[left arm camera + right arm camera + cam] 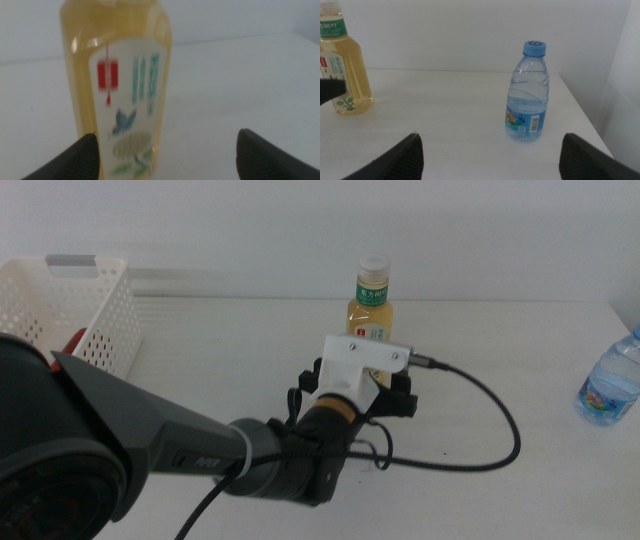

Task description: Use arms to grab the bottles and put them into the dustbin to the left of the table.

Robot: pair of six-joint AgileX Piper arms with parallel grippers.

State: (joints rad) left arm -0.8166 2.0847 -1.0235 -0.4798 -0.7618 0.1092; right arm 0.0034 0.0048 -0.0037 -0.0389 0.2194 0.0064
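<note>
Left gripper (165, 150) jaws wide apart, empty, just before upright tea bottle (371, 305) mid-table; label script blurred, unreadable. Right gripper (490, 152) open, empty, facing water bottle (527, 92). Dustbin (100, 300) far left.

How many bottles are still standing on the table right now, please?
2. The yellow tea bottle stands mid-table just beyond the left end effector, whose jaws are open. The blue-capped water bottle stands near the table's right edge. A red item shows inside the dustbin, mostly hidden.
</note>
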